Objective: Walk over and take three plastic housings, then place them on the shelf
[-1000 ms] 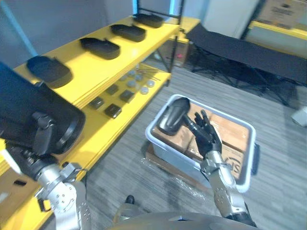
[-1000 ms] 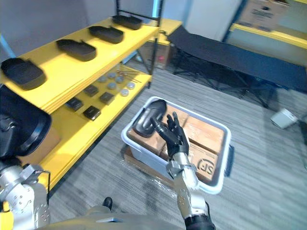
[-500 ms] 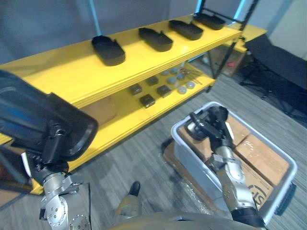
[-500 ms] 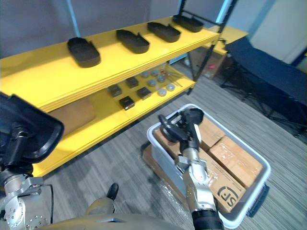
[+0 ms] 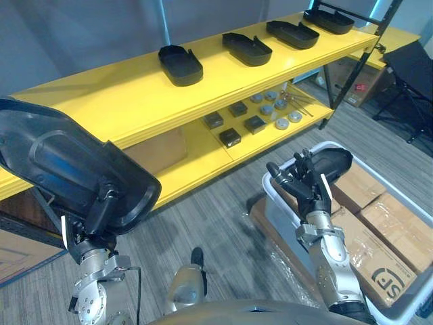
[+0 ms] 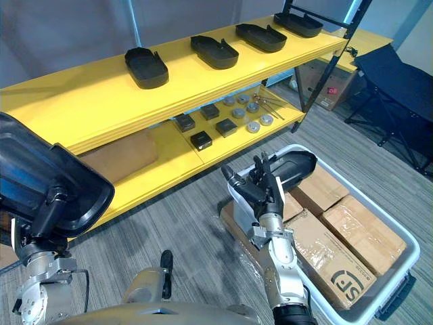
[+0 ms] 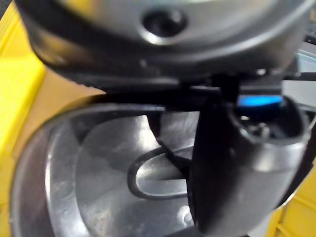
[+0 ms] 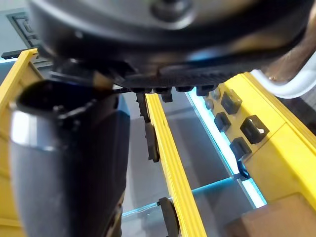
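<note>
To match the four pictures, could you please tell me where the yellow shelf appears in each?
Left eye view: the yellow shelf crosses the upper half.
Right eye view: the shelf, again the upper half.
Left wrist view: a yellow strip beside the carried housing.
Right wrist view: its yellow edge recedes from the camera.
Shared landmark: dark blocks on its lower tier, in the eye and right wrist views.

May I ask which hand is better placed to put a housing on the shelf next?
Left: the left hand grips a housing beside the shelf; the right hand sits farther off at the bin.
</note>
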Motion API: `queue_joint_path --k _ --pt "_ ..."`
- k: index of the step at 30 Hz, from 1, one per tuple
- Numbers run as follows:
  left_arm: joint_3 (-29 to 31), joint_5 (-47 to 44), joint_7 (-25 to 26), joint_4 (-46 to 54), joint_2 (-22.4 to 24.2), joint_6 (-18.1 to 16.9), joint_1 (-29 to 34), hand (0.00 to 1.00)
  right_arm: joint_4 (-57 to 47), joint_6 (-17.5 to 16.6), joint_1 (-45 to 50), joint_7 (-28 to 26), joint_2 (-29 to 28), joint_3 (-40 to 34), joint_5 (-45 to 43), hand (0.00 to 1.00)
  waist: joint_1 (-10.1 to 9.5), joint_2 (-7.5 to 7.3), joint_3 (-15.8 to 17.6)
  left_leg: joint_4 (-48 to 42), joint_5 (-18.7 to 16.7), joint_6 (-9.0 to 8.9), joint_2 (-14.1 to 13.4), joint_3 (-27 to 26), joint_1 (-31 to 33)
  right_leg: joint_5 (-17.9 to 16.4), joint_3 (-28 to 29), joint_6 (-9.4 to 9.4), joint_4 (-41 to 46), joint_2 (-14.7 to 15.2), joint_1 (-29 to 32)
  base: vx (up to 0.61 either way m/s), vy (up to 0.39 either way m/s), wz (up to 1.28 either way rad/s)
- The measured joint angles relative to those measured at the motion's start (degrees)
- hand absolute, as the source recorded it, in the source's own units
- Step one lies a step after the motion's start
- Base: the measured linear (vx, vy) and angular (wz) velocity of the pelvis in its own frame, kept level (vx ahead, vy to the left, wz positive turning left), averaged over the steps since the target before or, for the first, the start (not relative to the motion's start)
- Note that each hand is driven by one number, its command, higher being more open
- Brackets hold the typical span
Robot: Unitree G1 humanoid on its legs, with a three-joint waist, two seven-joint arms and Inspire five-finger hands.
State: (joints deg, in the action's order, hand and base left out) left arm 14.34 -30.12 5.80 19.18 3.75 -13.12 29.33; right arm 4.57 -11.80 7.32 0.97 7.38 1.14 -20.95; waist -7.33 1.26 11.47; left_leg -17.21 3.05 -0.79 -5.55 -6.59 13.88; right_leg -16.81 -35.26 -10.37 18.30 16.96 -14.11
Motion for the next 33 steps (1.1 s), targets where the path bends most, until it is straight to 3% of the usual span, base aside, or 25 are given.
queue_joint_path --k 2,4,5,6,7,8,9,10,12,15,16,17,18,19,20,22,25,28,29,31,33 --pt "1.58 3.94 0.52 0.40 -0.28 0.00 -0.92 0.00 0.01 0.00 -0.58 1.06 -2.20 0.24 0.25 1.00 -0.62 -1.52 0.74 -7.84 -5.19 1.14 0.69 -0.58 2.43 -0.95 -0.93 -1.03 -0.34 1.14 -2.13 0.12 0.155 0.24" --pt "2.37 6.14 0.96 0.67 -1.04 -0.01 -1.31 0.00 0.01 -0.01 -0.50 1.72 -3.37 0.23 0.26 1.00 -1.02 -2.87 0.32 -11.93 -9.13 2.22 1.58 -1.98 3.19 -0.86 -1.58 -0.47 -0.21 2.36 -3.73 0.23 0.171 0.25" --pt "2.33 7.75 1.74 0.32 -1.26 0.01 -2.76 0.00 0.06 -0.35 -0.72 2.02 -3.15 0.16 0.35 1.00 -0.71 -2.69 0.18 -13.60 -11.42 1.86 3.00 -0.77 3.53 1.08 0.84 4.07 7.38 4.14 -1.87 0.30 0.198 0.53" --pt "2.18 8.94 1.98 0.28 -1.28 0.05 -3.48 0.00 0.26 -0.62 -0.74 2.06 -3.01 0.03 0.44 1.00 -0.12 -2.61 0.00 -13.24 -11.70 2.27 3.98 0.24 3.39 3.22 3.01 7.38 12.27 5.26 0.59 0.32 0.245 0.88" --pt "2.09 11.16 2.02 0.50 -1.72 0.02 -5.00 0.00 0.28 -1.31 -0.88 2.14 -3.06 -0.45 0.57 1.00 1.02 -2.57 -0.13 -10.84 -11.81 2.65 5.54 1.88 2.05 9.77 9.20 10.63 20.55 6.20 5.35 0.35 0.269 1.00" --pt "2.08 12.87 2.68 0.65 -3.18 -0.10 -7.05 0.00 0.27 -3.22 -1.37 2.16 -3.30 -0.63 2.78 1.00 1.91 -2.65 -0.15 -8.04 -11.29 3.53 6.39 4.32 0.40 9.01 15.36 7.66 27.02 4.33 9.83 0.35 0.217 0.96" --pt "1.86 12.88 3.02 0.64 -3.90 -0.11 -8.06 0.00 0.14 -4.31 -1.68 2.01 -3.21 -0.67 3.94 1.00 2.49 -2.71 -0.16 -6.48 -10.94 4.10 7.04 5.60 -0.65 6.90 17.26 6.90 29.12 2.64 11.75 0.38 0.123 0.98" --pt "1.62 12.82 3.79 0.63 -4.56 -0.23 -9.70 0.00 -1.25 -5.85 -1.88 1.71 -3.09 -1.22 7.19 1.00 3.61 -2.54 -0.07 -3.31 -9.94 5.33 8.09 7.53 -3.58 3.25 19.72 7.28 29.43 -0.93 14.25 0.35 0.063 0.88" --pt "1.01 12.76 3.84 0.64 -4.66 -0.93 -11.65 0.00 -6.21 -7.56 -1.89 0.33 -2.24 -2.60 8.90 1.00 4.48 -2.03 -0.31 0.89 -9.30 5.10 9.20 9.67 -8.25 -0.04 20.19 8.55 22.33 -5.52 17.46 0.38 0.045 0.74" --pt "-0.90 12.79 3.76 0.63 -4.90 -1.58 -13.77 0.00 -12.21 -10.85 -2.89 -1.45 2.18 -4.65 8.75 1.00 5.15 -0.53 -1.21 1.98 -9.79 4.74 9.25 12.76 -9.86 0.19 23.13 8.58 11.58 -9.77 24.72 0.35 0.000 0.64" --pt "-1.25 12.78 3.77 0.62 -5.01 -1.92 -13.95 0.00 -13.38 -11.75 -4.18 -2.36 3.03 -5.40 8.27 1.00 6.18 -0.45 -1.21 2.28 -10.04 4.28 9.25 14.44 -10.72 1.27 25.39 7.37 8.17 -10.56 27.31 0.42 -0.088 0.77" --pt "-2.23 12.78 3.89 0.29 -5.24 -1.92 -13.99 0.00 -14.55 -12.48 -4.59 -2.96 3.24 -5.73 6.87 1.00 6.43 -0.69 -1.28 2.27 -10.65 3.28 9.39 15.53 -12.03 4.74 27.59 7.52 4.07 -11.23 28.27 0.36 -0.119 0.82" --pt "-2.95 12.79 4.00 0.09 -5.52 -1.92 -13.71 0.00 -15.14 -12.95 -4.60 -3.06 3.13 -5.57 6.33 1.00 6.38 -1.33 -1.55 2.06 -11.35 2.27 9.86 16.49 -13.15 9.45 28.63 7.83 0.15 -11.07 27.82 0.37 -0.178 0.72" --pt "-3.53 12.83 3.98 0.10 -6.05 -1.94 -13.38 0.00 -15.77 -12.97 -4.60 -3.09 2.96 -5.04 6.14 1.00 6.35 -2.79 -2.14 1.35 -12.50 1.15 10.85 17.32 -13.85 16.57 29.76 8.49 -3.12 -10.52 27.15 0.38 -0.246 0.75" --pt "-4.29 12.92 3.97 -0.09 -6.59 -2.07 -13.35 0.00 -16.61 -13.05 -4.72 -3.13 3.40 -4.16 6.12 1.00 6.10 -4.29 -3.05 0.30 -15.32 1.19 11.91 17.76 -14.61 21.29 28.79 8.74 -4.16 -9.09 25.76 0.37 -0.273 0.57" --pt "-5.35 12.95 3.96 0.07 -5.62 -2.09 -12.94 0.00 -16.75 -13.13 -6.80 -3.07 4.47 -2.52 6.16 1.00 5.14 -1.84 -3.49 -1.79 -18.10 0.69 8.92 18.08 -14.15 20.30 27.11 8.67 -7.59 -11.73 23.39 0.28 -0.207 0.23" --pt "-5.70 14.57 2.50 0.35 -5.66 -2.08 -12.98 0.00 -17.05 -13.14 -8.14 -3.02 4.65 -1.68 7.01 1.00 4.76 -0.70 -4.06 -1.37 -19.06 -0.07 5.29 16.99 -14.38 18.80 23.79 10.51 -9.45 -14.17 21.04 0.20 -0.146 0.39" --pt "-6.63 14.79 1.36 -0.18 -5.69 -2.08 -12.95 0.00 -20.72 -13.15 -7.89 -3.26 5.89 -2.68 7.05 1.00 5.34 -0.35 -3.78 -10.51 -18.97 -0.32 3.72 11.05 -11.86 16.91 20.72 11.17 -9.87 -14.25 17.36 0.14 -0.091 0.63" --pt "-6.61 14.80 0.44 -0.62 -5.75 -2.08 -13.14 0.00 -22.70 -13.24 -7.93 -3.76 7.04 -3.87 7.09 1.00 5.57 -0.10 -3.56 -15.42 -18.03 -2.01 2.96 7.62 -9.96 16.70 19.42 11.51 -11.68 -13.85 14.65 0.10 -0.022 0.56" --pt "-6.61 14.80 -0.60 -0.98 -5.91 -2.12 -13.45 0.00 -25.66 -13.92 -7.97 -4.74 7.58 -6.94 7.06 1.00 6.05 -0.19 -3.50 -15.77 -20.57 0.18 0.58 2.40 -8.30 15.72 17.74 11.49 -12.88 -12.35 12.55 0.07 0.007 0.57" --pt "-6.86 15.03 -1.05 -1.37 -5.86 -2.12 -13.91 0.00 -27.30 -15.02 -8.00 -5.06 7.59 -10.02 6.36 1.00 6.68 0.34 -3.69 -11.34 -19.95 -0.39 -2.11 0.36 -7.45 14.93 16.69 10.63 -12.86 -11.04 11.66 0.05 0.066 0.38"
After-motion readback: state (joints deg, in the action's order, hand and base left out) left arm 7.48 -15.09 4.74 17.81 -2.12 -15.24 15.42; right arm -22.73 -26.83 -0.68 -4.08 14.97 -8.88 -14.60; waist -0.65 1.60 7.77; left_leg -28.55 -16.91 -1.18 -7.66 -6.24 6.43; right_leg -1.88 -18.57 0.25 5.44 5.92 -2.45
